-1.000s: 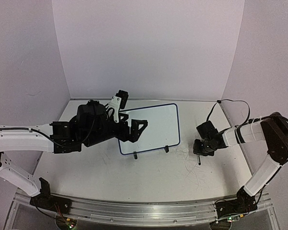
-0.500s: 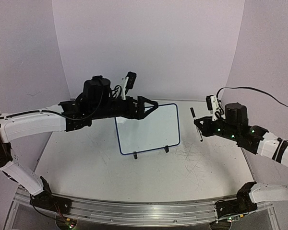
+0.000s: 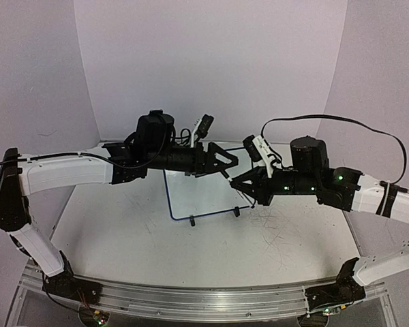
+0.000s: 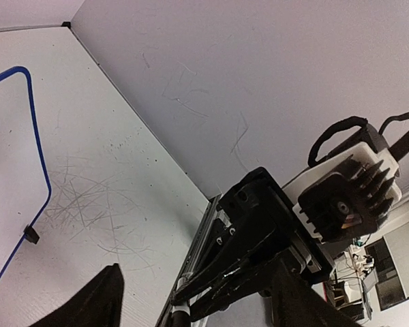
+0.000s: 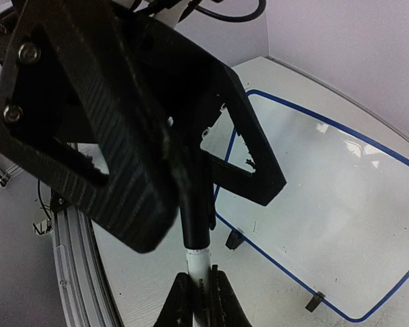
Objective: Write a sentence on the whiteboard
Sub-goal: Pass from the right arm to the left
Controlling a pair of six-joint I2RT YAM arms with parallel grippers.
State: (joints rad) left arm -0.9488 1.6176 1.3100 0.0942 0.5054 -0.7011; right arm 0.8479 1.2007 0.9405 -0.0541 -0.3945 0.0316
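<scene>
Whiteboard [image 3: 198,197]: set on the desk [image 3: 123,231] at the back middle, beneath the two raised arms.
Long axis: laid roughly left to right across the desk, with the right end turned slightly toward the back wall.
Facing: the white face is turned upward and toward the near edge; two small black feet [image 3: 192,221] are seen along the near long side.
Rim: thin and blue, with rounded corners.
Right claw [image 5: 199,289]: closed on a marker [image 5: 193,225], which is gripped by its white barrel, the black end pointed away toward the other arm.
Left claw [image 3: 230,167]: jaws held wide apart on either side of the marker's black end; whether that end is touched cannot be told.
Meeting point: the claws are brought tip to tip in the air, seen over the whiteboard's right half in the top view.
</scene>
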